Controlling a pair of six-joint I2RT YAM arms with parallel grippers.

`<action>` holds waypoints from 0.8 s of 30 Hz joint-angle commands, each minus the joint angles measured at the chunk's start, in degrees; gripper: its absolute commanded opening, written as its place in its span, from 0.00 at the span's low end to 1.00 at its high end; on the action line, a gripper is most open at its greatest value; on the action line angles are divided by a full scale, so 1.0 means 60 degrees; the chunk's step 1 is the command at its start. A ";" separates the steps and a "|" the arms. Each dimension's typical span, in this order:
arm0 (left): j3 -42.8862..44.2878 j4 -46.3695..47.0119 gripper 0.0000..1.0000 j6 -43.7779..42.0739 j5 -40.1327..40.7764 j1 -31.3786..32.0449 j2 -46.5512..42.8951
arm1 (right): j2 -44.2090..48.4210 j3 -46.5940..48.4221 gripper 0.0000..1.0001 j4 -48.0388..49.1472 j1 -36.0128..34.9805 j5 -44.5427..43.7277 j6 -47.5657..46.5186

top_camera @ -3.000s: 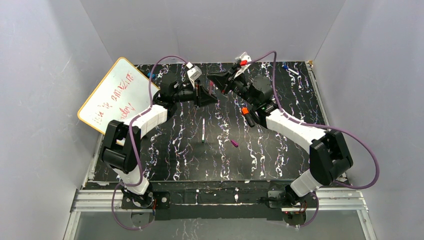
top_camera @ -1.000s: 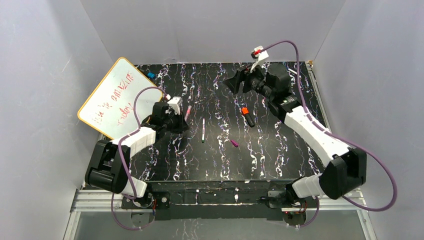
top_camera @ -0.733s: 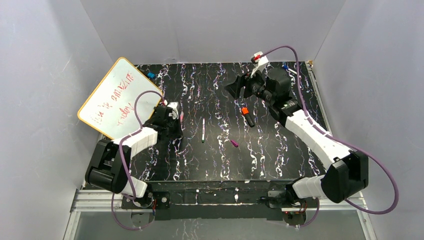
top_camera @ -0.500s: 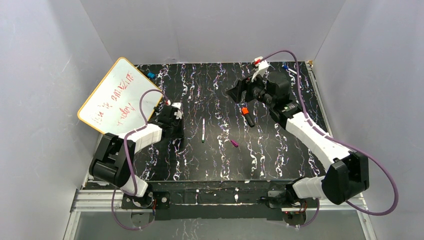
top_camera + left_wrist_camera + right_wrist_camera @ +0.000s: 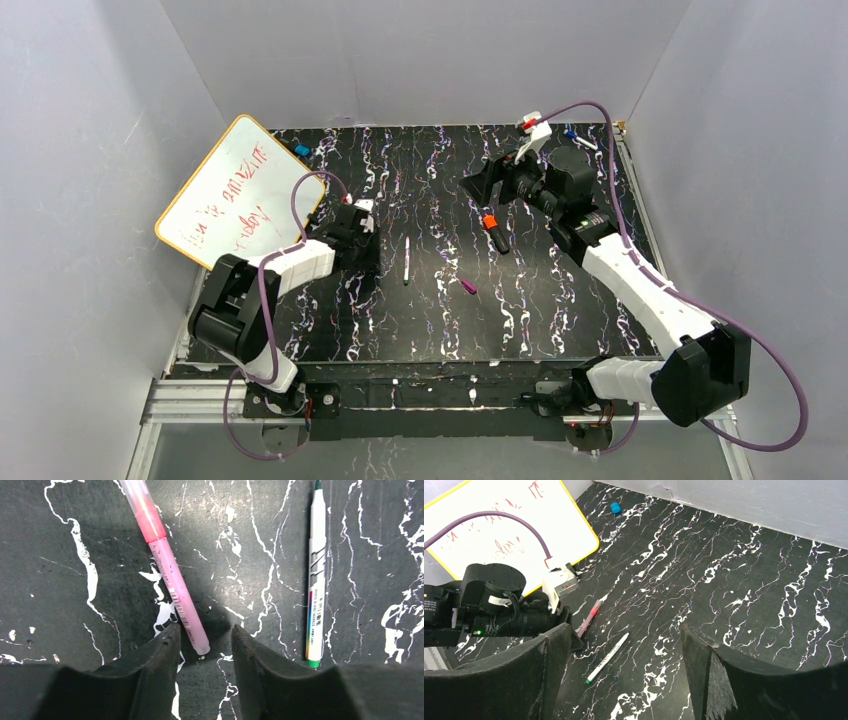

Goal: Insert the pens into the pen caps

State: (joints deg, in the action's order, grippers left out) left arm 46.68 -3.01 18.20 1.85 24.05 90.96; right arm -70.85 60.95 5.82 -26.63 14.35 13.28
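My left gripper (image 5: pixel 205 630) is low over the table (image 5: pixel 520 320), jaws apart. The near end of the pink pen (image 5: pixel 170 575) lies flat on the table in the gap between my fingers (image 5: pixel 160 655). It sits closer to the left one, and nothing is clamped. The pen angles away up-left. It has a darker pink band partway along and a pale far end; can't tell if that end is a cap.

The whitish pen with green tip (image 5: pixel 315 580) lies to the right of the pink pen, apart from it, roughly straight, green at both ends.

My right gripper (image 5: pixel 624 630) is up in the air at the far right, jaws spread wide, nothing between them, looking down across the table.

The black pen (image 5: pixel 493 232) lies below my right gripper with its orange end pointing to the far side. Can't tell whether the orange is a tip or a cap.

The magenta cap (image 5: pixel 468 287) lies loose near table centre, apart from all pens, between the whitish and the black one.

A whiteboard (image 5: pixel 235 190) leans at the left edge, with a small blue cap (image 5: pixel 614 507) beside its far corner.
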 commanded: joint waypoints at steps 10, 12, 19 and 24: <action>0.0703 -0.1372 0.78 -0.0454 0.0282 0.0093 -0.0356 | 0.0505 -0.0062 0.87 -0.0218 0.0055 0.0039 0.0054; 0.1070 -0.1389 0.74 -0.0525 0.0212 0.0285 -0.0727 | 0.0574 -0.0108 0.87 -0.0299 0.0056 0.0032 0.0091; 0.1525 -0.1686 0.66 -0.0415 0.0191 0.0680 -0.1028 | 0.0148 0.0094 0.82 -0.0863 0.0036 0.0038 0.0553; 0.0860 -0.1986 0.71 -0.0244 0.0773 0.0597 -0.2433 | -0.1359 0.1209 0.75 -0.2149 -0.0915 -0.1033 0.1577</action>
State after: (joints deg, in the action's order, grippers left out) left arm 53.89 -11.05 15.97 3.60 28.25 83.88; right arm -73.21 62.33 -0.86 -27.44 14.11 17.96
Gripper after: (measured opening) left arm 0.701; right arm 0.758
